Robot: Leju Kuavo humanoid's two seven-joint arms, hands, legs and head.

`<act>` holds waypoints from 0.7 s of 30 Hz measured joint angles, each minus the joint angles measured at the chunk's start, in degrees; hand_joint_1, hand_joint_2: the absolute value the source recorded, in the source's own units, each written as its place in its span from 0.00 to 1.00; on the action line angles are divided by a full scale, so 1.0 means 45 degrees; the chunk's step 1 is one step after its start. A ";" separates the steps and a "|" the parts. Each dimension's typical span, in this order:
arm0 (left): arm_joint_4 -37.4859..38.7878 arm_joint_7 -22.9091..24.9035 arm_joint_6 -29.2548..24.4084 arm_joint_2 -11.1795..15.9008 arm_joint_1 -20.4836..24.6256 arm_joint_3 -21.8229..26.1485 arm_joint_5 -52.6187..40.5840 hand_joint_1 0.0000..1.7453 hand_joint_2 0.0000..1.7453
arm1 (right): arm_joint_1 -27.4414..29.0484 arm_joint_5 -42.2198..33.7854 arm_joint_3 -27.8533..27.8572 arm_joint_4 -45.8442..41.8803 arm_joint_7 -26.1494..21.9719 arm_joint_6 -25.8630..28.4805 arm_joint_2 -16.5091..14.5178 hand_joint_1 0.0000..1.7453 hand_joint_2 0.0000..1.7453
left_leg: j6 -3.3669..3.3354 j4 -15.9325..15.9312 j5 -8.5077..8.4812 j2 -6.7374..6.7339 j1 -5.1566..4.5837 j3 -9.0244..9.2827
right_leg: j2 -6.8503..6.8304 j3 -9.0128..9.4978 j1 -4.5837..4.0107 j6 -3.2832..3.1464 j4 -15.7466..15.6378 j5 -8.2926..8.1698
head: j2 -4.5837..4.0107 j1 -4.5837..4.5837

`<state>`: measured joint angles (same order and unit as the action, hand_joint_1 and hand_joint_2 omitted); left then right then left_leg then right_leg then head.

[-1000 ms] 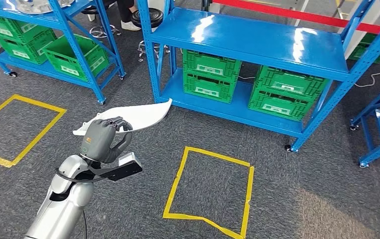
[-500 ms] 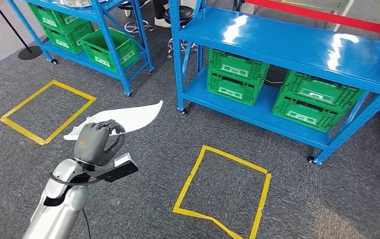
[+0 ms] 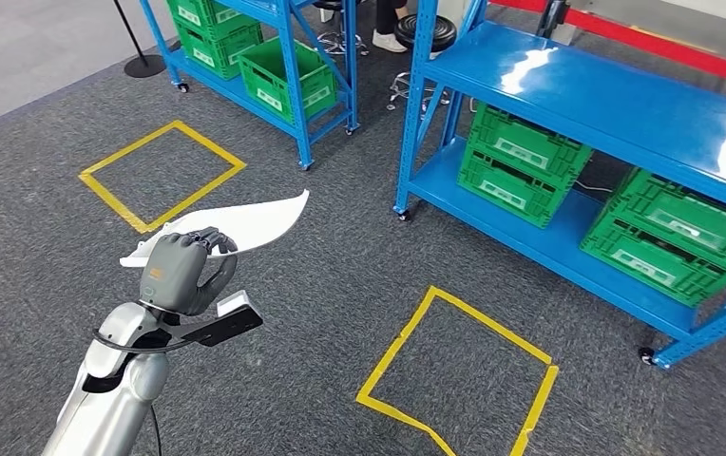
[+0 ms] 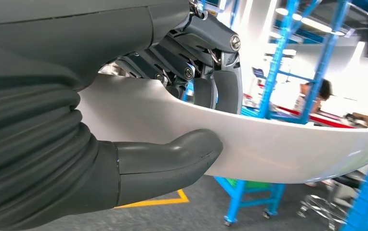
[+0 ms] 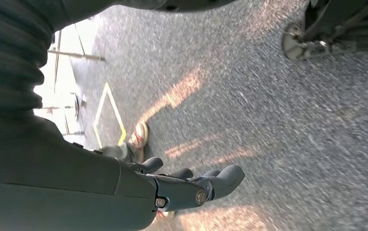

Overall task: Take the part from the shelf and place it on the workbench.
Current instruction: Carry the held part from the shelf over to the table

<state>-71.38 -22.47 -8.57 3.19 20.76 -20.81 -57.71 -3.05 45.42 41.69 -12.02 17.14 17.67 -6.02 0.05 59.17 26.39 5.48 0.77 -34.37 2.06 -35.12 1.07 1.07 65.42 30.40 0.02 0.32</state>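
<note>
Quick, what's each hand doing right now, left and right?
Left hand: gripping the white part.
Right hand: holding nothing, fingers loosely apart, hanging over the carpet.

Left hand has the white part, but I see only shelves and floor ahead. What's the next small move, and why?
Probably keep turning to look for the workbench, grip unchanged. The left hand holds the white part over the carpet, thumb and fingers clamping it in the wrist view; ahead are blue shelves with green crates, no workbench.

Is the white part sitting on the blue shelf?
No, the left hand holds the white part up above the grey carpet, apart from the blue shelf.
</note>
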 joint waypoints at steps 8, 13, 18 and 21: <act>-0.0022 0.0000 0.0000 0.0067 0.0011 0.0015 0.0000 0.91 1.00 | -0.0049 0.0002 0.0001 0.0000 0.0256 -0.0023 -0.0018 0.00 1.00 | 0.0608 0.1055 0.0500 -0.0389 0.0005 -0.0804 | -0.0375 0.0524 -0.0020 -0.0581 -0.1314 -0.0410 | 0.0000 -0.0068; 0.0008 0.0000 0.0000 0.0059 -0.0048 0.0015 0.0003 0.91 1.00 | -0.0009 0.0004 0.0000 0.0000 0.0333 -0.0022 -0.0018 0.00 1.00 | 0.0640 0.3262 0.1322 -0.1174 -0.0012 -0.1609 | -0.1281 0.0526 -0.0157 -0.0688 -0.1312 -0.0366 | 0.0000 -0.0095; 0.0023 0.0301 0.0146 0.0056 -0.0026 0.0058 0.0040 0.91 1.00 | -0.0051 -0.0038 0.0005 -0.0003 0.0337 0.0194 -0.0019 0.00 1.00 | 0.0286 0.0042 0.0261 -0.2079 -0.0232 0.0152 | -0.2014 0.0633 -0.0277 -0.0525 -0.1292 -0.0264 | 0.0000 -0.0081; 0.0486 0.0793 0.0242 0.0040 -0.0128 0.0456 0.0219 0.91 1.00 | -0.0095 -0.0123 0.0034 -0.0007 0.0374 0.0756 -0.0028 0.00 1.00 | 0.0079 -0.0100 0.0151 -0.1642 -0.0216 0.0168 | -0.2131 0.0693 -0.0254 -0.0318 -0.1264 -0.0160 | 0.0000 -0.0078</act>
<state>-69.19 -18.90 -7.48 3.37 20.19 -18.75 -56.73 -3.48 44.87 41.84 -12.05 18.82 21.07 -6.14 0.41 58.72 27.07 -1.91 -0.21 -33.62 -7.53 -32.00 -0.07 -0.36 59.73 29.68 0.02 -0.03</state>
